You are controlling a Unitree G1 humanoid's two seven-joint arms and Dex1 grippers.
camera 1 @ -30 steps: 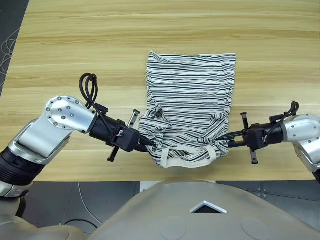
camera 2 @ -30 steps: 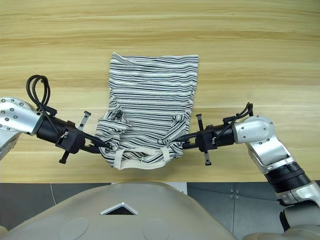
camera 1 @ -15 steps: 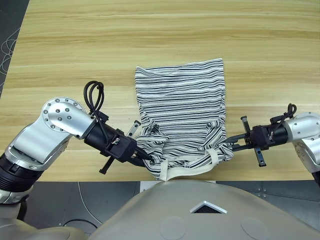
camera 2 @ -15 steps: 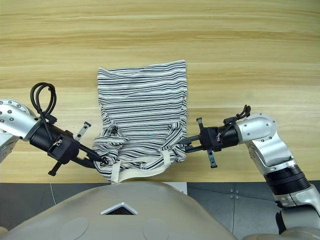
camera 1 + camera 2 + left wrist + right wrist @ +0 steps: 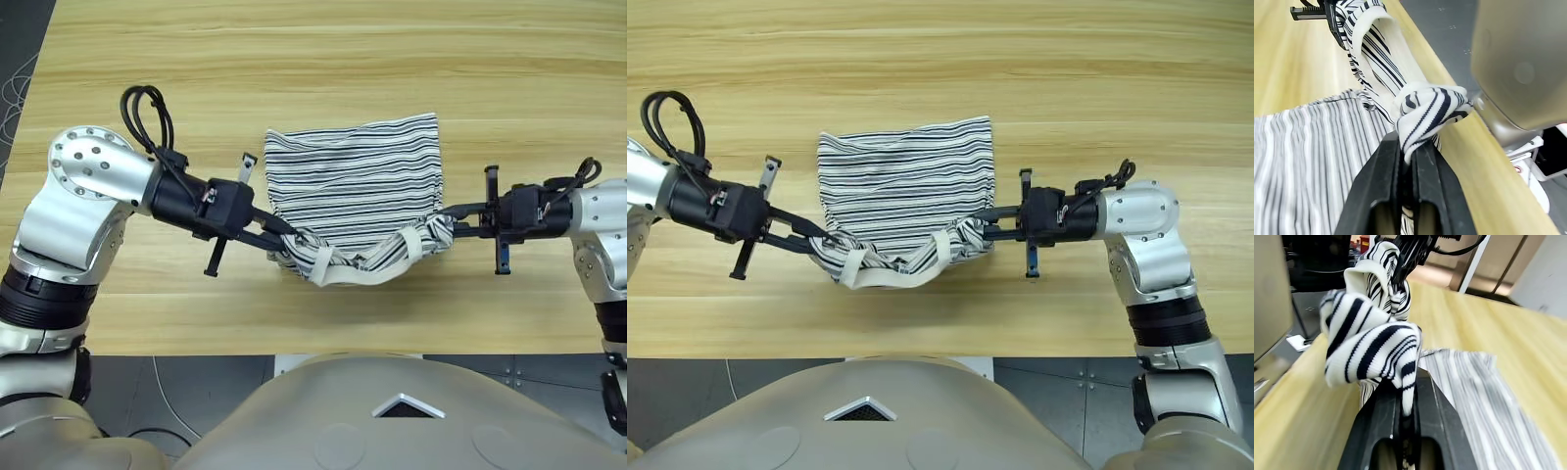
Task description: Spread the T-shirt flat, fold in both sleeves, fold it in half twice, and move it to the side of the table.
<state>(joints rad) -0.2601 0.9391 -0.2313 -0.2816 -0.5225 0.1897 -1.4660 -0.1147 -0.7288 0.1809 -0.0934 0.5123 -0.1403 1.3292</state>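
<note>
Both arms have swung up and away from the robot since half a second ago, carrying the near end of the T-shirt (image 5: 358,181) off the table edge and over its own body, while the far hem (image 5: 353,129) has stayed where it lay on the wooden table (image 5: 294,59). At this moment the left gripper (image 5: 287,235) is clenched on a bunched wad of striped cloth at the shirt's near left corner, and the right gripper (image 5: 444,211) is clamped just as tightly on the near right corner; in each wrist view the jaws are pressed together with fabric bulging out past the fingertips. Between the two grippers the lifted edge sags in a shallow curve, the cream neckband (image 5: 353,278) hanging lowest in the middle. The far half of the shirt lies flat and fairly smooth on the table near its centre, stripes running across, with the raised near half doubled back above it. The two grippers are level with each other, well apart, on either side of the cloth, pointing inward toward one another.
</note>
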